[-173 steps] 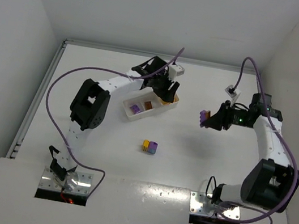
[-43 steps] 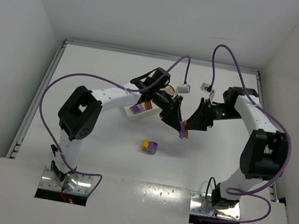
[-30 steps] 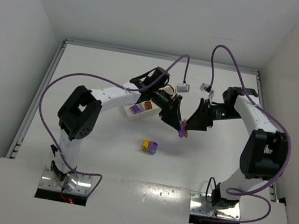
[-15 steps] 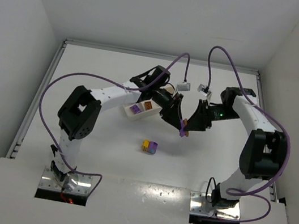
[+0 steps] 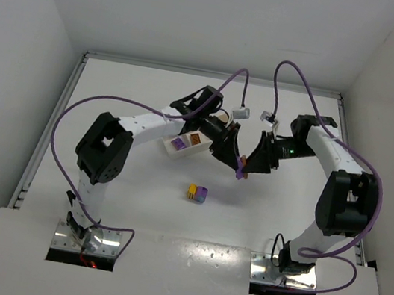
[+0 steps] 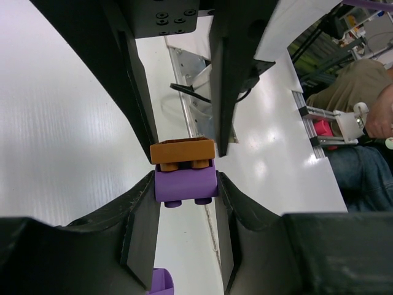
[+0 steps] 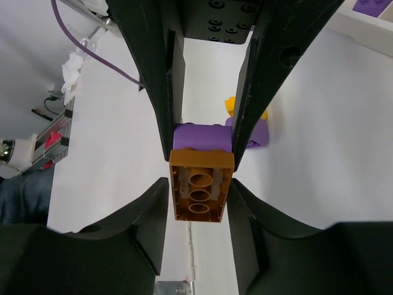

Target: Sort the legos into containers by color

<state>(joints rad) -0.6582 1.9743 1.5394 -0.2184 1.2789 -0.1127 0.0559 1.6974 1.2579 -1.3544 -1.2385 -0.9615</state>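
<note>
The two grippers meet tip to tip above the table (image 5: 138, 202). The left gripper (image 5: 233, 160) is closed narrowly on a purple brick (image 6: 185, 184). The right gripper (image 5: 251, 166) is closing on the orange brick (image 7: 199, 187) joined to it. At 8 o'clock from them, a yellow-and-purple stack (image 5: 198, 193) sits loose, half hidden behind a left finger (image 7: 261, 80) in the right wrist view. The white tray (image 5: 169, 150) lies at 9 o'clock and holds a purple piece (image 5: 177, 143) and an orange piece (image 5: 194, 139). The left arm (image 5: 148, 120) seems to cover its far end.

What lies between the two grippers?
A purple brick joined to an orange brick: the left gripper clamps the purple, the right gripper is closing on the orange. Both wrist views show it.
</note>
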